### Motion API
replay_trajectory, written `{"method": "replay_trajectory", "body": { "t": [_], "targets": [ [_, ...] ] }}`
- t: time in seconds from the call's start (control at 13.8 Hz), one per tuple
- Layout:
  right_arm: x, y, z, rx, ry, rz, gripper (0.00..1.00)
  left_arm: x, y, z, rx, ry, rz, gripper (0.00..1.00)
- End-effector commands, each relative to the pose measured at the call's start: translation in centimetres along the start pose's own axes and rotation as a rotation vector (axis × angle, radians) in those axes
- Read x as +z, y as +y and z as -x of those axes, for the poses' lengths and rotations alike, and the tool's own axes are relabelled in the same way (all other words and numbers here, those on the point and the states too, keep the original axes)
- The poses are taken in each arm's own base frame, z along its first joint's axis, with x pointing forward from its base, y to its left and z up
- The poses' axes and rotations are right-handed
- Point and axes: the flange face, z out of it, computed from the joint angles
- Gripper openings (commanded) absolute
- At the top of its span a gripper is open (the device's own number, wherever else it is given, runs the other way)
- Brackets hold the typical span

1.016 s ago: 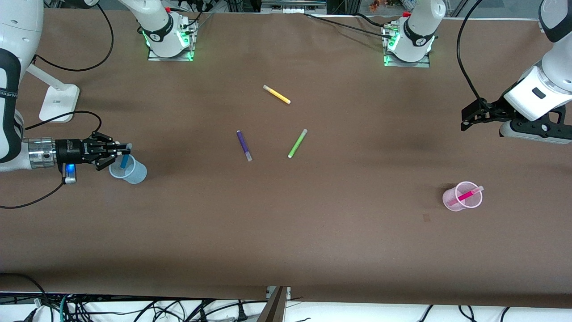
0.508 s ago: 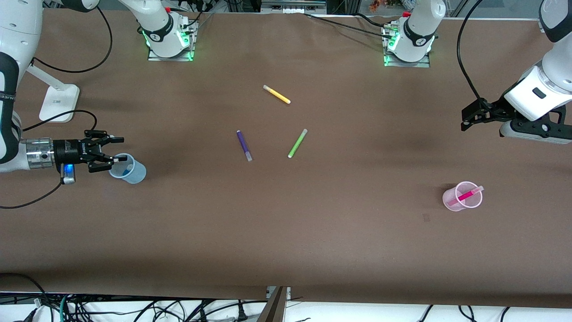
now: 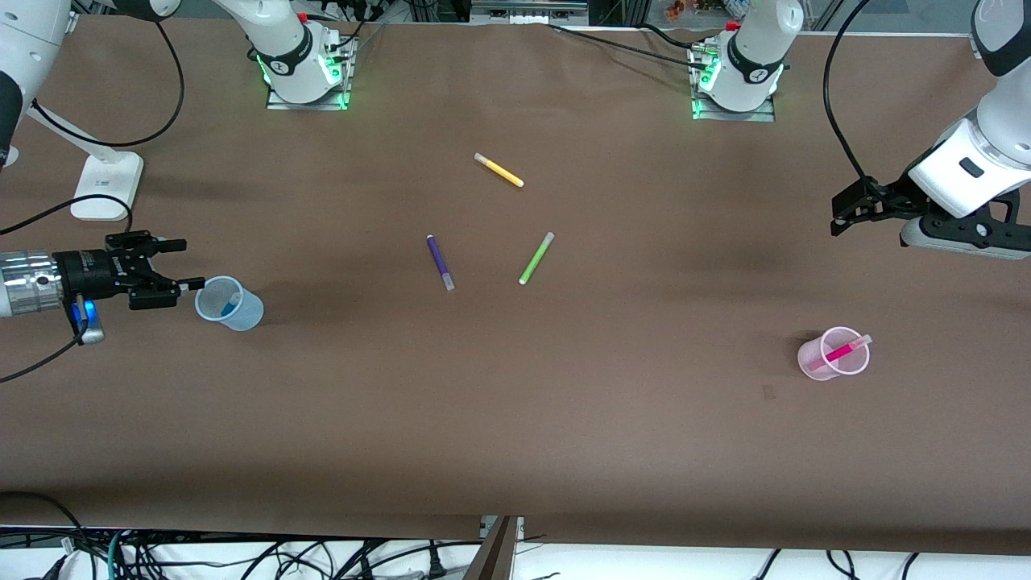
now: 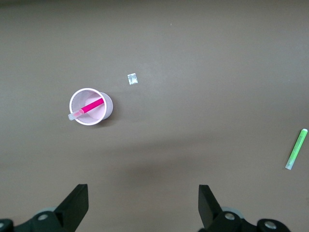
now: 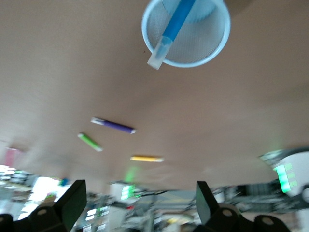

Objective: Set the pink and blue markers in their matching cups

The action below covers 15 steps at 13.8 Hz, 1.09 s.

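Change since earlier frame: the right gripper (image 3: 184, 264) has let go of the blue marker (image 3: 231, 304) and drawn back from the cup toward the right arm's end of the table; the marker has dropped in.
Right gripper: fingers spread, nothing between them, just beside the blue cup (image 3: 229, 303) and clear of its rim.
Blue marker: leaning inside the blue cup, pale cap up at the rim (image 5: 170, 32).
Left gripper: (image 3: 838, 219) fingers spread and empty, waiting above the table at the left arm's end.
Pink marker: (image 3: 842, 352) leaning inside the pink cup (image 3: 834, 354), cap resting over the rim.
Other markers: yellow marker (image 3: 498, 170), purple marker (image 3: 440, 262) and green marker (image 3: 536, 258) lie flat mid-table, apart from one another.
Small pale scrap: (image 4: 132, 79) near the pink cup; possibly tape.
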Motion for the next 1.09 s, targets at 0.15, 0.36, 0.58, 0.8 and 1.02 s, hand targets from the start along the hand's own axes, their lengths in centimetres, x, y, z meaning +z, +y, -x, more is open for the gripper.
{"method": "replay_trajectory", "body": {
  "t": [0.15,0.36,0.58,0.8,1.02],
  "targets": [
    [-2.2,-2.0,2.7,-0.271,0.1,0.233,1.0,-0.7,0.0,0.6,0.014,-0.005,0.023,1.0],
    [-2.9,-4.0,5.4,-0.366,0.176,0.417,1.0,-0.6,-0.1,0.7,0.012,-0.01,0.024,1.0],
    [-4.8,-5.9,8.8,-0.488,0.268,0.544,1.0,-0.9,-1.2,0.9,-0.003,-0.006,0.022,1.0],
    [-5.6,-7.6,13.3,-0.597,0.364,0.685,1.0,-1.0,-1.1,0.8,-0.003,-0.004,0.022,1.0],
    [-5.9,-7.4,18.9,-0.688,0.44,0.666,1.0,-1.0,-1.3,0.9,-0.007,-0.006,0.022,1.0]
  ]
}}
